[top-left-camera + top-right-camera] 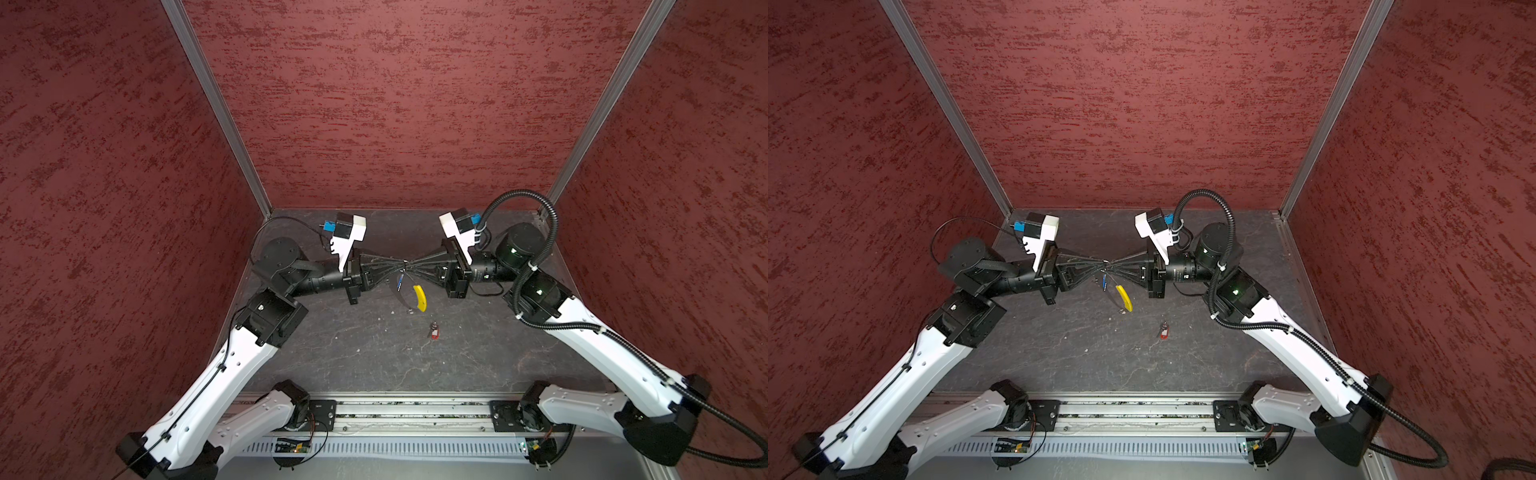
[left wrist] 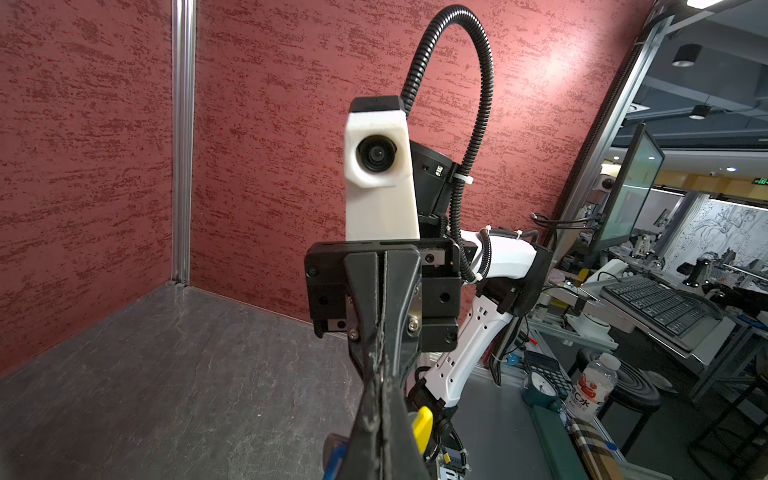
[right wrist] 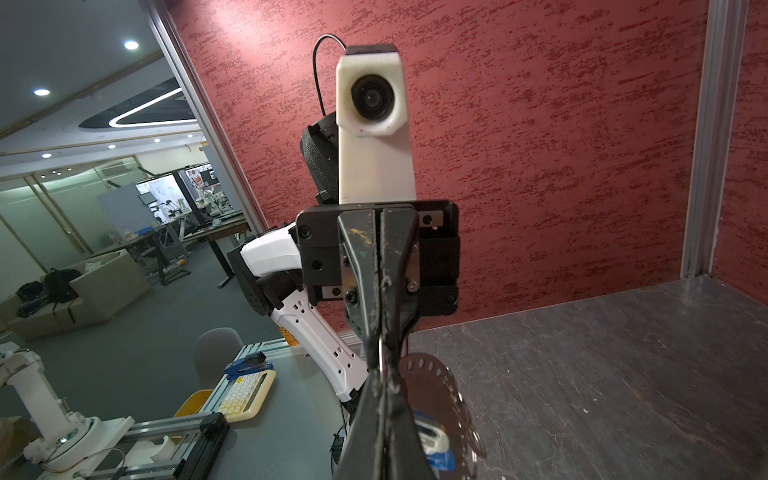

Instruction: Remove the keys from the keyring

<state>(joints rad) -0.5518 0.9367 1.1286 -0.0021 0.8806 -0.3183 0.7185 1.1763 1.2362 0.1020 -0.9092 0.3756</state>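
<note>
Both grippers meet tip to tip above the middle of the dark table, in both top views. My left gripper (image 1: 401,263) (image 2: 379,399) and my right gripper (image 1: 409,262) (image 3: 380,399) are each shut on the keyring where a thin silver ring (image 3: 380,353) shows between the tips. The rest of the keyring hangs below them: its yellow section (image 1: 419,297) (image 1: 1124,297) (image 2: 423,428) and dark perforated strap (image 3: 432,386). The blue-tagged key (image 1: 400,283) (image 1: 1104,283) (image 3: 432,444) hangs on it. The red-tagged key (image 1: 434,332) (image 1: 1164,332) lies alone on the table, nearer the front.
Red textured walls (image 1: 395,124) close the cell at the back and both sides, with aluminium posts (image 1: 216,104) in the corners. A metal rail (image 1: 415,409) carrying both arm bases runs along the front edge of the table (image 1: 353,353).
</note>
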